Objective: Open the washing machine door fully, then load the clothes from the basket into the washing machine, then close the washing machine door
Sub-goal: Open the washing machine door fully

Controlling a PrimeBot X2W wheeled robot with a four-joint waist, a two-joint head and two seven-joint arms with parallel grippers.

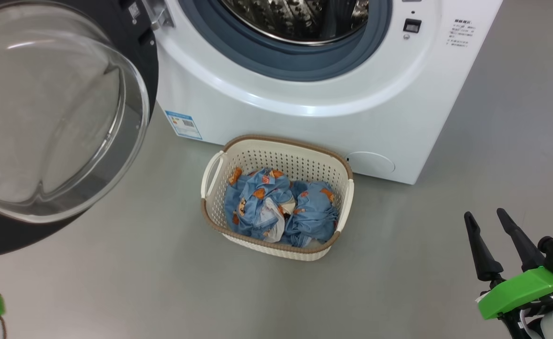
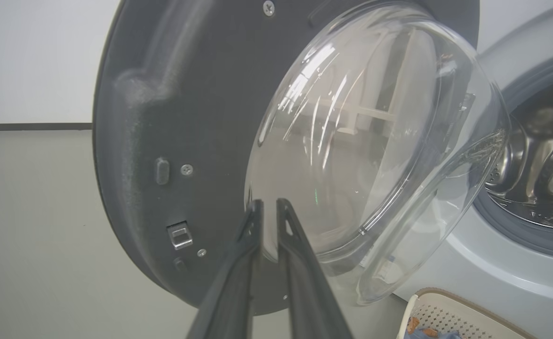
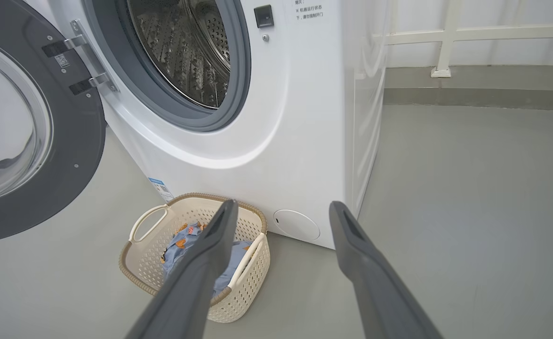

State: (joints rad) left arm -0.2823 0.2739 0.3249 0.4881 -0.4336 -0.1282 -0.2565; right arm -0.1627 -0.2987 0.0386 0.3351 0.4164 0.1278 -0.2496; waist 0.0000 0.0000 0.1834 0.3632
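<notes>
washing machine (image 1: 304,113): on the floor (image 1: 116,282), behind the basket (image 1: 281,160)
door (image 1: 45,117): stands out at the machine's left (its hinge side), left of the basket
basket: on the floor, just before the machine's front
clothes (image 1: 276,207): in the basket
right gripper (image 1: 484,214): right of the basket, well apart
left gripper (image 2: 270,202): near the door's inner face

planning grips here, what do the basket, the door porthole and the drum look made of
basket: probably moulded plastic, matte cream, regular punched holes; brown rim looks woven, perhaps moulded too.
door porthole: clear glossy glass or plastic, sharp reflections.
drum: shiny perforated metal, likely stainless steel.
</notes>
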